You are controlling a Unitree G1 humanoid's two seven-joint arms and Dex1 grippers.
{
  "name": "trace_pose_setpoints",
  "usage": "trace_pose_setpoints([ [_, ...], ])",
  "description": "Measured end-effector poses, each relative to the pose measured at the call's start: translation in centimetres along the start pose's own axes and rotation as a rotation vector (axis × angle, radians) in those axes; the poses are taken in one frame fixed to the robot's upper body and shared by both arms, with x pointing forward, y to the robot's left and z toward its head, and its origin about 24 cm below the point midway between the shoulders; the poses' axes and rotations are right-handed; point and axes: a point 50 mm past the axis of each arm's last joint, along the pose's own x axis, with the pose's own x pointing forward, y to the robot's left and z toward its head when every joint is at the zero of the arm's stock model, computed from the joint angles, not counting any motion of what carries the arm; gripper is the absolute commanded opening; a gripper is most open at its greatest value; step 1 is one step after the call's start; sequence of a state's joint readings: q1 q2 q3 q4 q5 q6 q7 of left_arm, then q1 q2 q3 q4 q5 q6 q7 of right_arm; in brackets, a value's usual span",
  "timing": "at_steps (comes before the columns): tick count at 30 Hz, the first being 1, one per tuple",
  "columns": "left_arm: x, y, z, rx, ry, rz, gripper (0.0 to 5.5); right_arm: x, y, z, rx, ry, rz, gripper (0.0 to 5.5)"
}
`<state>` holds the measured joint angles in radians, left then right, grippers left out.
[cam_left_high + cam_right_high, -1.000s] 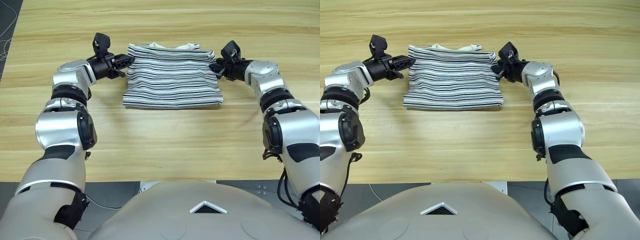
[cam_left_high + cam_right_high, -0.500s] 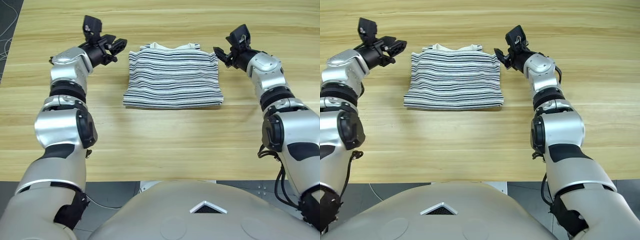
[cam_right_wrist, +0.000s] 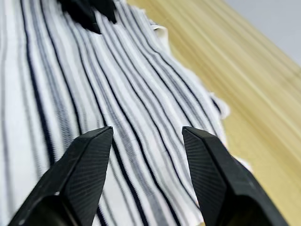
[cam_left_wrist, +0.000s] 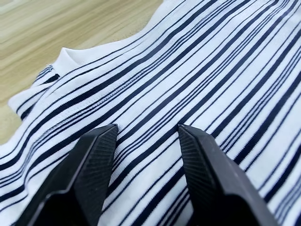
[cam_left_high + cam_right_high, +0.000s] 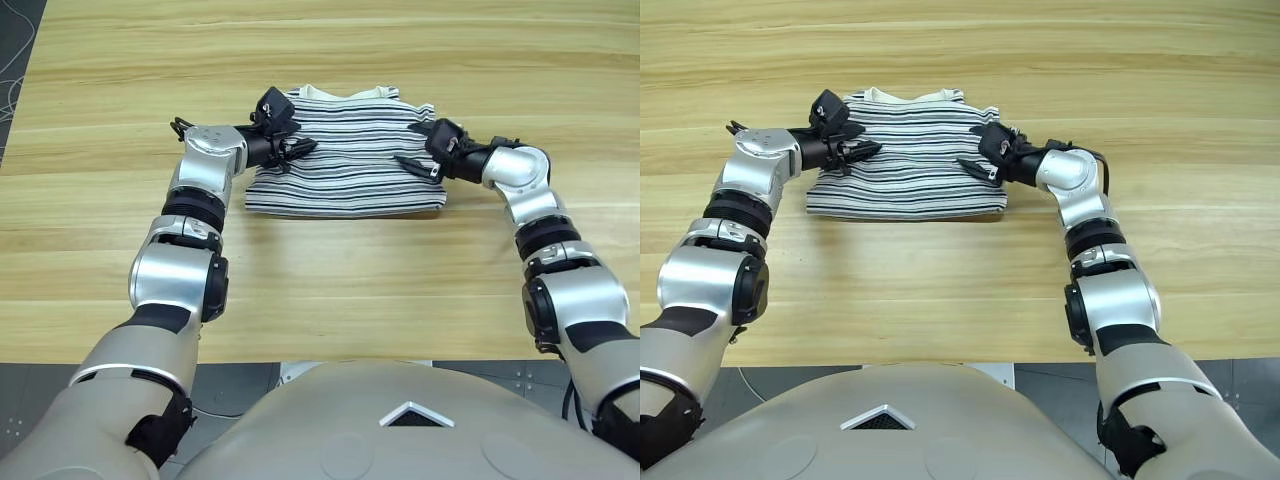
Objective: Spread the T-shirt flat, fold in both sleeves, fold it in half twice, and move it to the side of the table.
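Now my left fingers (image 5: 300, 150) and right fingers (image 5: 412, 163), both partly open, hover over the folded black-and-white striped T-shirt (image 5: 345, 185) on the pale wooden desk (image 5: 320, 270); another halving likely follows, needing edge pinches.

Silver-grey arm shells (image 5: 180, 280) with black joint bands; left claw (image 5: 298, 152) and right claw (image 5: 412, 163) matte black, finger pads (image 4: 96, 160) ribbed.

Your left gripper (image 5: 298, 150) and right gripper (image 5: 411, 163) point inward at each other from either side, both with jaws parted, held low.
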<state>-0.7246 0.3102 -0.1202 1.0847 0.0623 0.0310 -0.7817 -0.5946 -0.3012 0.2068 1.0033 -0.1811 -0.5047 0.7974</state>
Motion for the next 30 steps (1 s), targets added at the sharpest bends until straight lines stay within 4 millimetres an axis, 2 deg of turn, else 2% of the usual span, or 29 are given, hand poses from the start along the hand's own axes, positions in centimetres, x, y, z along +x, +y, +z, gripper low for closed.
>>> trace_pose_setpoints([
  [2,0.2,-0.2,0.1,0.04,0.01,-0.008,2.37,0.0,0.0,0.0,-0.03,0.027,0.012,2.72],
  [4,0.4,-0.9,0.3,0.166,0.035,-0.029,2.37,0.1,0.0,0.0,-0.059,0.054,0.021,2.72],
  [8,-0.1,-4.0,0.8,0.605,0.064,-0.087,2.37,0.7,-0.9,0.5,-0.145,0.128,0.052,2.72],
  [12,-2.7,-7.3,1.4,1.046,0.154,-0.066,2.37,0.9,-2.9,1.2,-0.305,0.27,0.069,2.72],
  [14,-4.6,-7.7,1.4,1.238,0.26,0.001,2.37,0.7,-4.1,1.4,-0.414,0.358,0.071,2.72],
  [16,-5.8,-7.9,2.2,1.349,0.309,0.065,2.37,0.3,-5.1,1.5,-0.527,0.44,0.068,2.72],
  [20,-5.4,-10.7,4.2,1.4,0.2,0.058,2.37,0.9,-5.4,1.9,-0.719,0.477,0.08,2.72],
  [24,-3.8,-13.1,5.7,1.242,0.038,-0.022,2.37,3.4,-3.3,3.5,-0.826,0.301,0.067,2.72],
  [26,-3.7,-11.8,8.0,1.115,-0.034,0.021,2.37,3.9,-2.8,4.7,-0.824,0.183,0.062,2.72],
  [27,-3.8,-10.5,9.6,1.034,-0.069,0.06,2.37,3.9,-2.9,5.6,-0.817,0.108,0.038,2.72],
  [29,-3.7,-8.6,11.7,0.934,-0.118,0.109,2.37,3.5,-3.5,6.5,-0.797,0.028,-0.001,2.72],
  [30,-3.3,-7.0,12.5,0.879,-0.122,0.158,2.37,3.1,-4.0,7.0,-0.782,-0.01,-0.031,2.72],
])
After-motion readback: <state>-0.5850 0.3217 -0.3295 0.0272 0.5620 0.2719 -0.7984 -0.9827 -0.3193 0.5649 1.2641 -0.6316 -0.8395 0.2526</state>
